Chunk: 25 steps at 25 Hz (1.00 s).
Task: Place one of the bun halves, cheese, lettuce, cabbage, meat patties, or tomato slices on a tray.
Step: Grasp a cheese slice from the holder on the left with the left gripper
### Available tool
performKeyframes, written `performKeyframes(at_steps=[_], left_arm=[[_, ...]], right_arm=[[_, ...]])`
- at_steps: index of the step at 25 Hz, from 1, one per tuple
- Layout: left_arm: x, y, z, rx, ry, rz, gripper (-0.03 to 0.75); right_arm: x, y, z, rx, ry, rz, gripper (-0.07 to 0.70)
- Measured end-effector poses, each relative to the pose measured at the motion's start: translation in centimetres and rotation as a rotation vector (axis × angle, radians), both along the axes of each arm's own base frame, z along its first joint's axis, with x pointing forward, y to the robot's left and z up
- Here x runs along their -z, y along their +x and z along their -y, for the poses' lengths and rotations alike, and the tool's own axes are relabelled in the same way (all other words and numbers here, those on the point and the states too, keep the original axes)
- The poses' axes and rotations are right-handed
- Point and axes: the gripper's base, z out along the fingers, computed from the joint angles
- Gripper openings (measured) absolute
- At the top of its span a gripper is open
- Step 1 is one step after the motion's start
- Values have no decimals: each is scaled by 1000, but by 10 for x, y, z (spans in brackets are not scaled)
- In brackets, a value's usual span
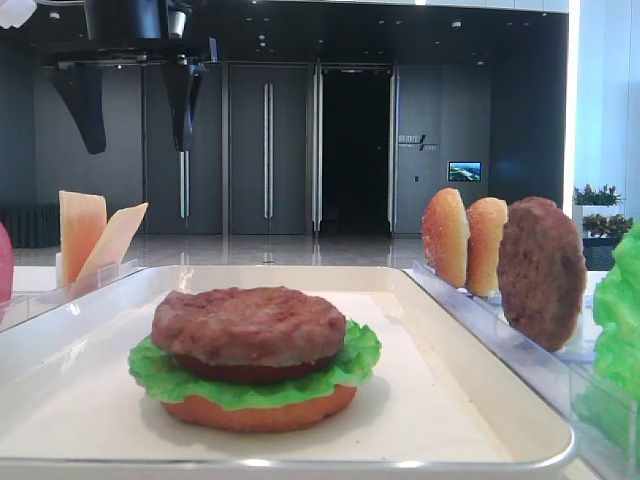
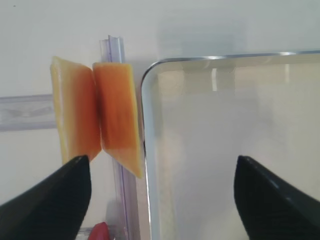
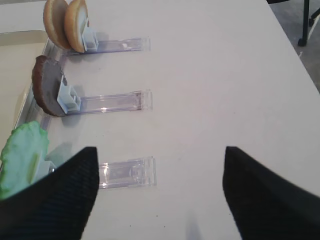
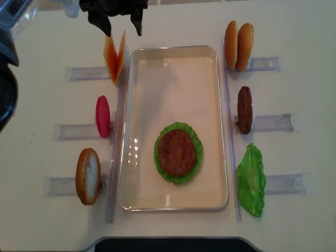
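Observation:
On the white tray [image 4: 131, 105] lies a stack [image 4: 177, 152]: a meat patty [image 1: 250, 325] on a tomato slice on lettuce [image 1: 355, 365] on a bun half [image 1: 260, 412]. Two cheese slices [image 2: 95, 117] lean in a V in the rack by the tray's far left corner. My left gripper [image 4: 118, 26] hangs open above them, empty, one finger over the cheese and the other over the tray floor [image 2: 162, 200]. My right gripper [image 3: 160, 195] is open and empty over bare table, right of the racks. A lettuce leaf [image 3: 22, 157], a patty [image 3: 47, 92] and two bun halves [image 3: 65, 25] stand there.
Clear plastic racks [image 4: 262, 123] flank both long sides of the tray. On the left side stand a red tomato slice [image 4: 103, 116] and another bun half [image 4: 87, 176]. The tray's raised rim [image 2: 147, 150] runs right beside the cheese rack.

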Motion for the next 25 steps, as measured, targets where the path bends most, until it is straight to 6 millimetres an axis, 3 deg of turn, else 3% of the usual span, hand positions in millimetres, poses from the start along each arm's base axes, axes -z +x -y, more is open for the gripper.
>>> performKeyframes(at_steps=[5, 25], left_arm=[[1, 1, -2, -2, 25, 6, 692], [61, 18, 0, 5, 121, -96, 692]], right_arm=[[0, 0, 0, 0, 0, 0, 523], [0, 0, 0, 0, 0, 0, 523]])
